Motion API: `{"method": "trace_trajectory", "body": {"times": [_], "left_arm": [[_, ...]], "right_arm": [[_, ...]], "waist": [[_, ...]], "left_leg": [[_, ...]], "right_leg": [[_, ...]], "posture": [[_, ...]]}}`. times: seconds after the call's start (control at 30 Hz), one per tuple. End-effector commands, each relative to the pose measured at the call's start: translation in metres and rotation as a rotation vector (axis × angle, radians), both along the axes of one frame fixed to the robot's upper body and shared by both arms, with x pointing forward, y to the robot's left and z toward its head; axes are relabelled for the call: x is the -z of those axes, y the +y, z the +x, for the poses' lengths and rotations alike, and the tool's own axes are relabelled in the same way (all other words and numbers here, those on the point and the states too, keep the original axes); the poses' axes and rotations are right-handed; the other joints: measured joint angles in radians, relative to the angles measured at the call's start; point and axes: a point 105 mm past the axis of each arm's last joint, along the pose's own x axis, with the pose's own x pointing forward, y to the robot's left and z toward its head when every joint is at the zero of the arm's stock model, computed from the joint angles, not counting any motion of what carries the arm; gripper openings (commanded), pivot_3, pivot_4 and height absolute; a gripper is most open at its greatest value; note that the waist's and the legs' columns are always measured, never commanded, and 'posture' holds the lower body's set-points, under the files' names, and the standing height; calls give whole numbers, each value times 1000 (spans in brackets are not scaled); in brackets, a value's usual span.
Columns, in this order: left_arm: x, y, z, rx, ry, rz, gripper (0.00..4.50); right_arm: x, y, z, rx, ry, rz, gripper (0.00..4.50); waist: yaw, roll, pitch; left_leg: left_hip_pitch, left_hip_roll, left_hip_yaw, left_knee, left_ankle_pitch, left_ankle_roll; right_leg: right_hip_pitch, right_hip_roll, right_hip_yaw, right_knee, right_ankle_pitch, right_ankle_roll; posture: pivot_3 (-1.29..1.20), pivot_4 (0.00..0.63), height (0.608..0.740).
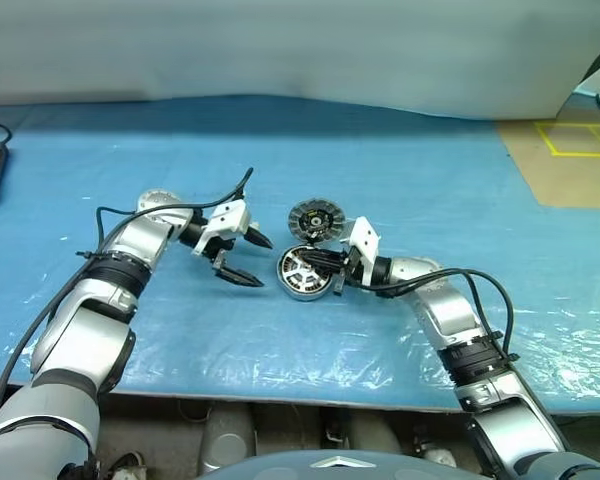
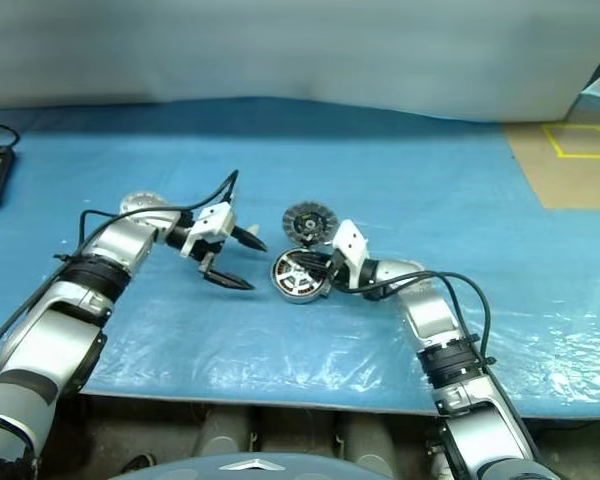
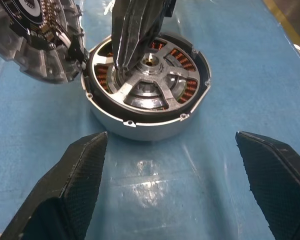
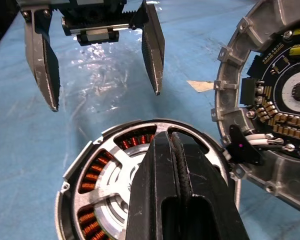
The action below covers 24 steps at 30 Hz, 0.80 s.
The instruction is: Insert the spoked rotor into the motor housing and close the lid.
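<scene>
Blue table cover (image 1: 400,180): spoked rotor (image 3: 150,87) seated in motor housing (image 3: 140,127) mid-table; lid (image 1: 314,219) hinged open behind it. Right gripper (image 4: 176,150) pinched together, tips over rotor spokes. Left gripper (image 1: 242,258) spread wide, just beside, holding nothing.

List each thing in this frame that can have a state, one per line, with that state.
spoked rotor: seated in the housing, windings showing between its spokes.
motor housing: upright on the blue table cover, lid not on.
lid: open, tilted up beside the housing, circuit face showing.
left gripper: jaws open, empty, apart from the housing.
right gripper: jaws shut, tips over the rotor's spokes.
</scene>
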Motion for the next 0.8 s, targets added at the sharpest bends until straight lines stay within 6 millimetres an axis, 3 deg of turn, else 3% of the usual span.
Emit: {"method": "trace_trajectory", "body": {"times": [0.03,0.2,0.37,0.57,0.8], "left_arm": [[-11,0,1,-12,-40,-30,4293],[-9,1,-1,-26,-34,-36,4293],[-8,-1,-2,-33,-28,-47,4293],[-4,2,1,-92,-11,-70,4293],[3,3,2,-167,10,-116,4293]], "right_arm": [[7,-4,2,16,-3,-48,0],[18,-7,-3,-3,-3,-138,0],[12,-5,-3,-3,-17,-120,0],[-23,-5,-8,4,-65,22,0],[-44,-42,-10,109,-99,-33,0]], "waist": [[-1,0,0],[-1,0,0],[-1,0,0],[-1,0,0],[2,0,0]], "left_leg": [[0,0,0,0,0,0],[0,0,0,0,0,0],[0,0,0,0,0,0],[0,0,0,-1,0,0],[0,-1,0,-2,0,0]], "right_leg": [[0,0,0,0,0,0],[1,0,1,0,0,0],[1,0,1,0,0,0],[1,0,1,0,0,0],[0,0,1,-1,0,0]], "posture": [[0,150,740],[0,150,740],[0,150,740],[0,150,740],[0,150,740]]}}
